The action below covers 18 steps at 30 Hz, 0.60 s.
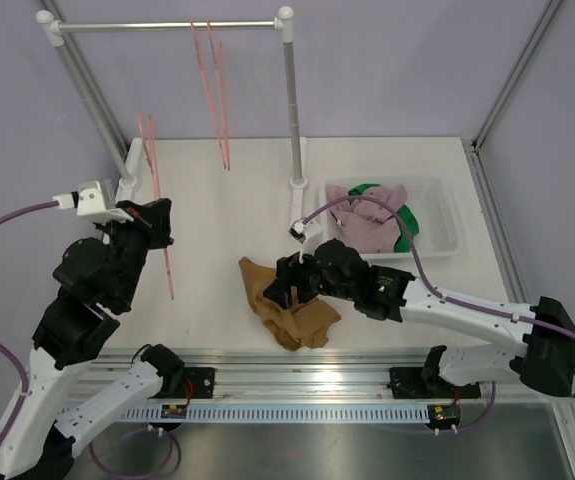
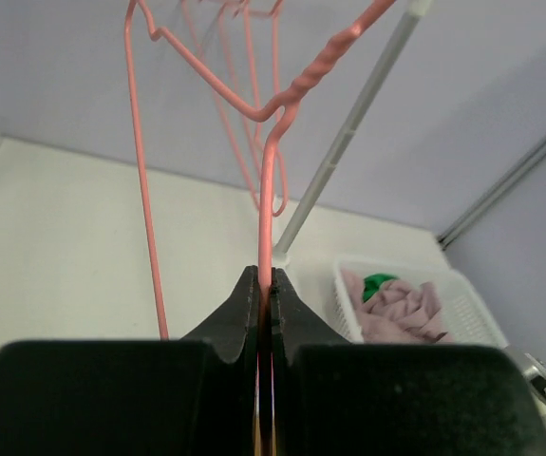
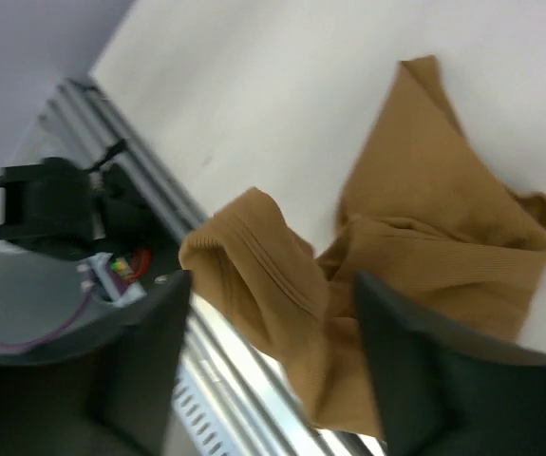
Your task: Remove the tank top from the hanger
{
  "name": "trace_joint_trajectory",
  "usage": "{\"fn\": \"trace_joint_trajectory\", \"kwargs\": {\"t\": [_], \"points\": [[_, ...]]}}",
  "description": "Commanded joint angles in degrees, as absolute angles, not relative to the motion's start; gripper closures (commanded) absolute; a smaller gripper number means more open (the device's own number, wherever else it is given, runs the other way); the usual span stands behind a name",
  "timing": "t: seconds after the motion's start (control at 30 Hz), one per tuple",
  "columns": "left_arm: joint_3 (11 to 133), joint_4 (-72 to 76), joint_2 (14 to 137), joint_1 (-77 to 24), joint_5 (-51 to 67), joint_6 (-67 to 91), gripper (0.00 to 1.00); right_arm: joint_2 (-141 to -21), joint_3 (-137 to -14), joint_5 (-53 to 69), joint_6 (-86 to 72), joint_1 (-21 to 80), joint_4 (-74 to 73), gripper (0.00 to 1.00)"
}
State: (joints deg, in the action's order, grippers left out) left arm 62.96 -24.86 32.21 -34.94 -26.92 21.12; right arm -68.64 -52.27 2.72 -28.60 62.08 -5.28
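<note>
Top external view: the tan tank top (image 1: 289, 303) lies crumpled on the white table (image 1: 217, 210) near its front edge, off the hanger and between the two arms. The right gripper (image 1: 281, 291) hovers over the cloth's left part. In the right wrist view its fingers (image 3: 149, 361) stand apart, one on each side of a raised fold of the tank top (image 3: 415, 237); they do not pinch it.

The left gripper (image 1: 153, 216) is raised at the table's left side. In the left wrist view its fingers (image 2: 247, 304) are pressed together on the wire of a pink hanger (image 2: 271, 180), which carries no garment.

A white basket (image 1: 445, 215) sits at the table's right side, well apart from the tank top. It holds a bundle of pale pink cloth (image 1: 367, 228) with a green item (image 1: 404, 222) beside it.

Two more pink hangers (image 1: 217, 95) hang from the rail of a white rack (image 1: 167, 25) at the back.
</note>
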Motion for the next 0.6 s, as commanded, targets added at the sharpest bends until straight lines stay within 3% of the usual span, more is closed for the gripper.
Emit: {"fn": "trace_joint_trajectory", "kwargs": {"t": [0.0, 0.03, 0.07, 0.17, 0.3, 0.57], "points": [[67.75, -31.55, 39.61, -35.07, -31.82, 22.06, 1.00, -72.06, -53.87, -10.10, -28.39, 62.67, -7.91, 0.20], [70.03, -32.25, 40.86, -34.98, -31.03, 22.06, 1.00, -72.42, -54.49, -10.72, -28.74, 62.75, -9.13, 0.04], [71.18, -32.60, 42.44, -34.28, -30.42, 22.06, 1.00, -72.60, -54.84, -11.77, -28.91, 62.75, -9.75, 0.01], [75.84, -34.36, 48.41, -27.73, -23.41, 22.15, 1.00, -71.55, -55.63, -14.84, -29.00, 62.67, -12.82, 0.01], [80.06, -32.36, 54.13, -15.66, -2.68, 23.82, 1.00, -67.68, -54.67, -15.29, -27.60, 62.75, -13.89, 0.00], [96.65, -30.06, 70.19, -6.34, 10.97, 24.26, 1.00, -63.64, -51.16, -12.31, -27.07, 62.75, -11.78, 0.01]]}}
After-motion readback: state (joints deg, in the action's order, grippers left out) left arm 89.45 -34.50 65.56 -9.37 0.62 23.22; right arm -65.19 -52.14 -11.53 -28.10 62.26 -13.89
